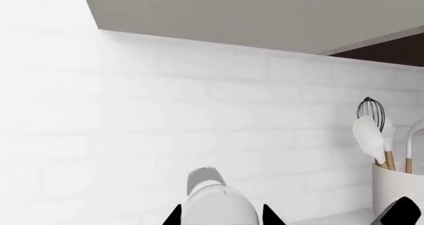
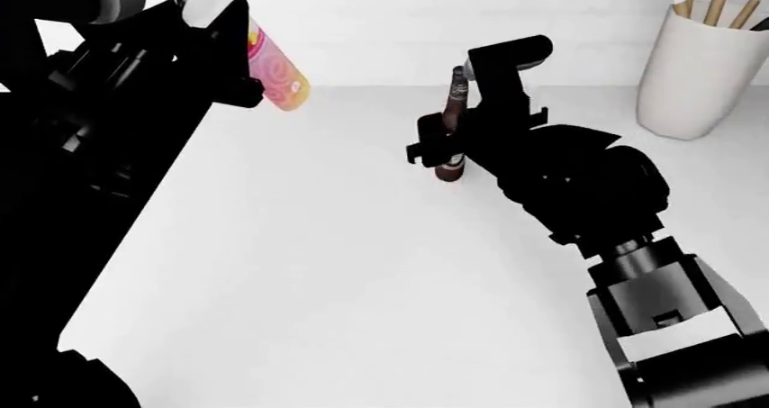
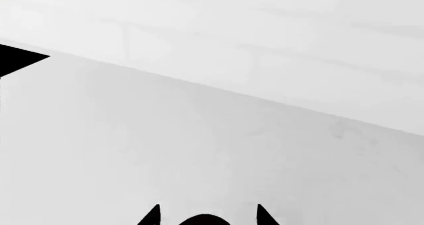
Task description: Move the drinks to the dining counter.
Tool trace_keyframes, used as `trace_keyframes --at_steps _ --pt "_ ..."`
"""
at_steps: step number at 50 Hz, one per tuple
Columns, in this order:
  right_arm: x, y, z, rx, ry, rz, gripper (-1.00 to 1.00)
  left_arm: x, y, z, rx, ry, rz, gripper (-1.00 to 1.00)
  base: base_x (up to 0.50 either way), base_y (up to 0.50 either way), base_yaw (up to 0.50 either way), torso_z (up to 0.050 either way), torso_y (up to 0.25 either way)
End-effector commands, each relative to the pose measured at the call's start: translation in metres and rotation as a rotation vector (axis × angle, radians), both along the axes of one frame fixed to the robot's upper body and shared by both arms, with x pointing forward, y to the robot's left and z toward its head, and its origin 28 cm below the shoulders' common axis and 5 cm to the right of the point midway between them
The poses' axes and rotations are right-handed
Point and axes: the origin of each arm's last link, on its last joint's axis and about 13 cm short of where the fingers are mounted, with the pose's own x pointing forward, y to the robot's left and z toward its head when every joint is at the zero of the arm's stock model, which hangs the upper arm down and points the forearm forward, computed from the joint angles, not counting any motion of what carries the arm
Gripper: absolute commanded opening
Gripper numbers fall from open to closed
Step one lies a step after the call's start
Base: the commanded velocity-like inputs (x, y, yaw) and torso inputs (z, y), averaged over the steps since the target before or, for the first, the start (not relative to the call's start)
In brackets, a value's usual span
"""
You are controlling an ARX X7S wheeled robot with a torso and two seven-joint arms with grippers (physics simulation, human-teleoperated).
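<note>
- The pink-and-yellow bottle (image 2: pixel 276 70) is up off the tabletop (image 2: pixel 337 273), tilted, with its white cap inside the left tool (image 2: pixel 222 30); it hangs well to the left of the beer bottle (image 2: pixel 453 129) and nearer the white brick wall (image 1: pixel 198 111).
- In the left wrist view the bottle's white top (image 1: pixel 215 205) sits between the two dark fingertips (image 1: pixel 174 217), so that tool reads as clamped on it, jaws only as wide as the bottle.
- The beer bottle stands upright on the tabletop, left of the white utensil holder (image 2: pixel 691 75) and well apart from it.
- The right tool (image 2: pixel 447 142) is set around the beer bottle's lower body. The right wrist view shows a dark rounded shape between its fingertips (image 3: pixel 151 216), but whether the jaws press the glass or merely flank it I cannot tell.
- My judgement: this is the pick-up step, one drink lifted and the second being taken.
- The next move calls for a firm squeeze on the beer bottle, a straight lift clear of the tabletop, then carrying both towards the dining counter, which no view shows.
</note>
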Motion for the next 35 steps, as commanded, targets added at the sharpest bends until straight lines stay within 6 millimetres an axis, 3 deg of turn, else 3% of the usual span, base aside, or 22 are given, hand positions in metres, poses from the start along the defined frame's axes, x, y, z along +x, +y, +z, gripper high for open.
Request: trace_keyframes --at_steps 1,14,20,26,28,31,35 --pt "0.003 0.003 -0.002 -0.036 0.035 0.039 -1.0 -0.003 -0.006 -0.063 0.052 0.231 -0.028 -1.0 0.02 0.01 0.0 -0.027 0.0" --pt "-0.012 -0.002 0.002 -0.029 -0.003 0.032 -1.0 -0.004 -0.006 -0.064 0.05 0.236 -0.026 -1.0 0.02 0.01 0.0 -0.027 0.0" --pt "-0.025 -0.004 0.019 0.003 -0.112 0.027 -1.0 -0.004 -0.007 -0.065 0.051 0.239 -0.029 -1.0 0.02 0.01 0.0 -0.027 0.0" --pt "-0.052 -0.007 0.043 0.025 -0.3 0.032 -1.0 -0.006 -0.006 -0.063 0.054 0.236 -0.024 -1.0 0.02 0.01 0.0 -0.027 0.0" --pt "-0.057 -0.005 0.043 0.038 -0.299 0.046 -1.0 -0.006 -0.006 -0.063 0.054 0.235 -0.023 -1.0 0.02 0.01 0.0 -0.027 0.0" --pt "-0.067 0.0 0.042 -0.073 -0.352 0.034 -1.0 -0.007 -0.006 -0.061 0.052 0.23 -0.024 -1.0 0.02 0.01 0.0 -0.027 0.0" --pt "-0.069 0.003 0.045 -0.038 -0.358 0.05 -1.0 -0.008 -0.007 -0.059 0.055 0.224 -0.026 -1.0 -0.29 0.0 0.0 -0.023 0.0"
